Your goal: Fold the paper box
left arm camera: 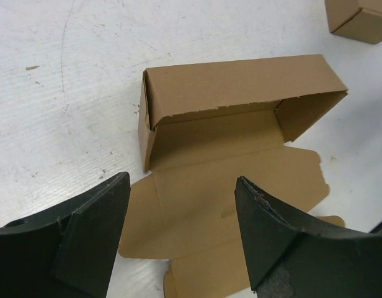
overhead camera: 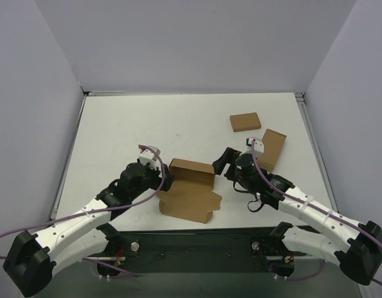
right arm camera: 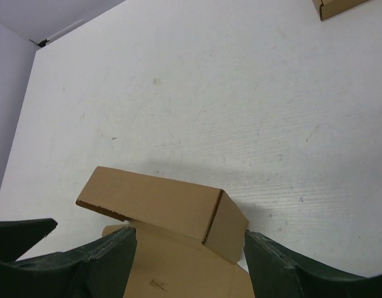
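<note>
Brown paper box (left arm camera: 240, 81), near flaps flat

COUNT | paper box (overhead camera: 190, 189): 1 | smaller brown boxes (overhead camera: 245, 121) (overhead camera: 272, 149): 2 | robot arms (overhead camera: 85, 223) (overhead camera: 315, 214): 2 | table (overhead camera: 147, 118): 1

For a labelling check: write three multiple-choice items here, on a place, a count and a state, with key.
1. Where on the white table do the two small closed brown cardboard boxes lie? A far right; B far left; C between the arm bases.
2. How many brown cardboard pieces in all? A two; B three; C five.
3. The large brown cardboard paper box is: A a flat sheet; B partly folded, far wall raised, near flaps flat; C closed.
Key: A, top view shows both there; B, two small plus one large; B, left wrist view shows it.
</note>
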Controlling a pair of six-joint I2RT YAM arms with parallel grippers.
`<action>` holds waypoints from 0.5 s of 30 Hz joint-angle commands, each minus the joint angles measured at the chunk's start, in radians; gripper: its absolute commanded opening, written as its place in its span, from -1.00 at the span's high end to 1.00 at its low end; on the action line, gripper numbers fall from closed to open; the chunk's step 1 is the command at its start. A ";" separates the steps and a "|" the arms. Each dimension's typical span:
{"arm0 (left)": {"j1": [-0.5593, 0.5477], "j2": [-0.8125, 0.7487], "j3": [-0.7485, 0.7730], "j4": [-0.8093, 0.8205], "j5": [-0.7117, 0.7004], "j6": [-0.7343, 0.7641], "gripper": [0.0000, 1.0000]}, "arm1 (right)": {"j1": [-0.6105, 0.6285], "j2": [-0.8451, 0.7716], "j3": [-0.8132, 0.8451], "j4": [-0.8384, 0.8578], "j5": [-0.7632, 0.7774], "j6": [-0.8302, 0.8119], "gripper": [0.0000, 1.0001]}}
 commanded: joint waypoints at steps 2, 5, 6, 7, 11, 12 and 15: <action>0.096 -0.031 0.123 -0.135 0.154 -0.124 -0.57 | -0.066 -0.012 -0.077 0.124 -0.092 0.086 -0.39; 0.144 0.029 0.172 -0.094 0.214 -0.147 -0.57 | -0.082 -0.005 -0.108 0.159 -0.109 0.098 -0.37; 0.153 0.047 0.181 -0.083 0.222 -0.149 -0.56 | -0.085 -0.004 -0.118 0.169 -0.112 0.101 -0.37; 0.167 0.066 0.191 -0.084 0.235 -0.150 -0.56 | -0.088 0.001 -0.125 0.178 -0.118 0.105 -0.36; 0.219 0.159 0.209 0.038 0.293 -0.170 -0.51 | -0.099 0.027 -0.135 0.222 -0.136 0.114 -0.34; 0.240 0.176 0.209 0.055 0.319 -0.178 -0.49 | -0.100 0.034 -0.134 0.227 -0.143 0.115 -0.33; 0.277 0.250 0.206 0.106 0.362 -0.192 -0.44 | -0.106 0.076 -0.134 0.259 -0.156 0.120 -0.31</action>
